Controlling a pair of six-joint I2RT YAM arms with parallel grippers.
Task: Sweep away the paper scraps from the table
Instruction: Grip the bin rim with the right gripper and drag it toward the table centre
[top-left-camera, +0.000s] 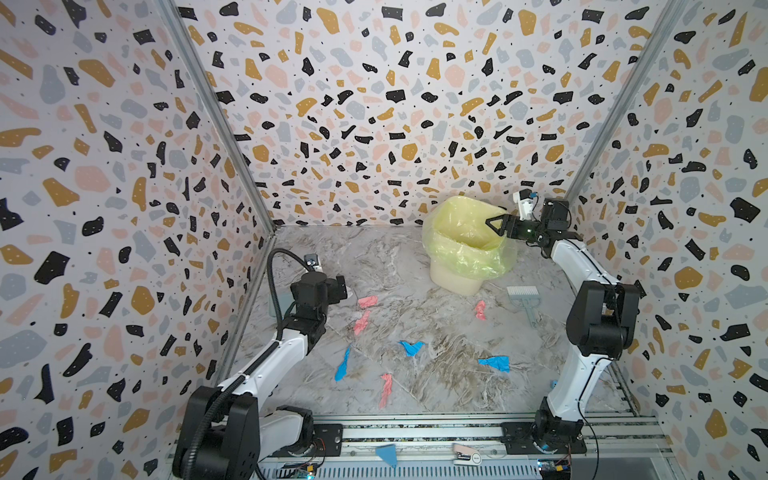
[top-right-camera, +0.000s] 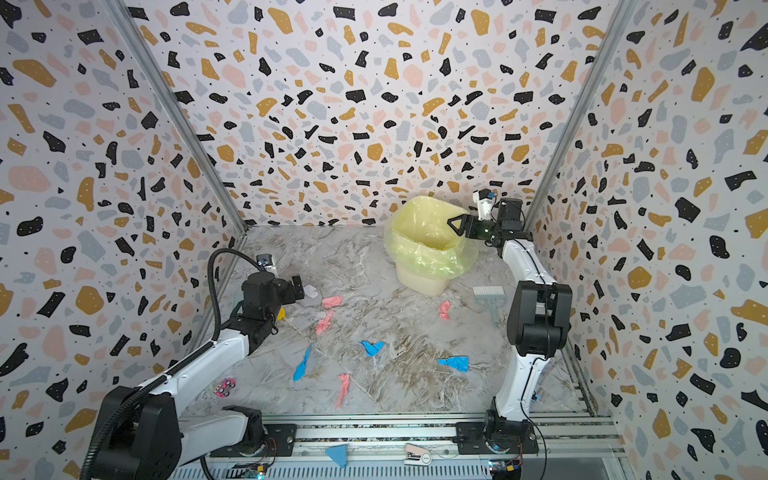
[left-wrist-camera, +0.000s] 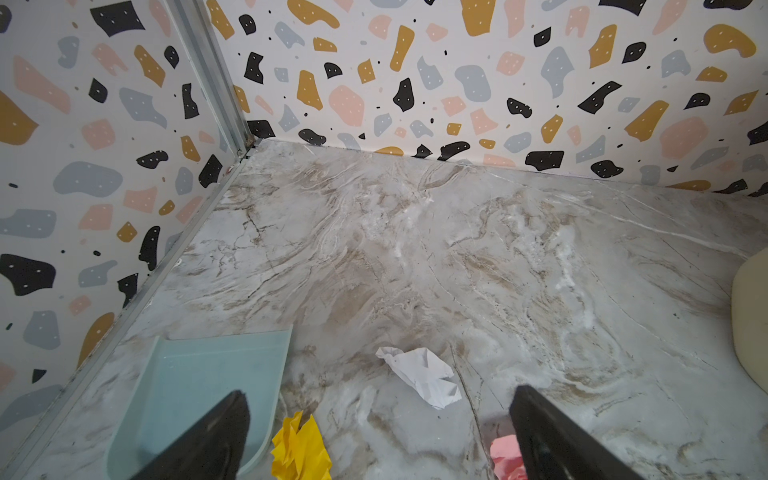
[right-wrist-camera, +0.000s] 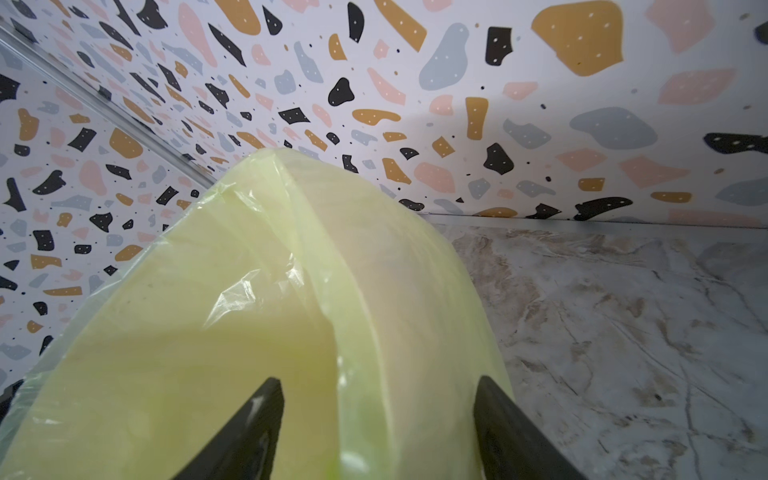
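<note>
Several paper scraps lie on the marble table (top-left-camera: 436, 374): pink ones (top-left-camera: 368, 301) (top-left-camera: 480, 309) (top-left-camera: 385, 390) and blue ones (top-left-camera: 411, 347) (top-left-camera: 494, 363) (top-left-camera: 343, 363). My left gripper (left-wrist-camera: 379, 392) (top-left-camera: 343, 289) hangs open low over the table's left side. A white scrap (left-wrist-camera: 424, 374) lies just ahead of its fingers, a yellow scrap (left-wrist-camera: 301, 449) and a pink scrap (left-wrist-camera: 505, 459) lie beside them. My right gripper (right-wrist-camera: 377, 380) (top-left-camera: 492, 222) is part shut at the right rim of the bin's yellow-green liner (right-wrist-camera: 249, 311).
A cream bin (top-left-camera: 457, 278) stands at the back right. A pale blue brush (top-left-camera: 524, 301) lies to its right. A pale blue dustpan (left-wrist-camera: 208, 374) sits by the left wall. A small pink toy car (top-right-camera: 225, 388) lies beside my left arm. A stapler (top-left-camera: 465, 455) rests on the front rail.
</note>
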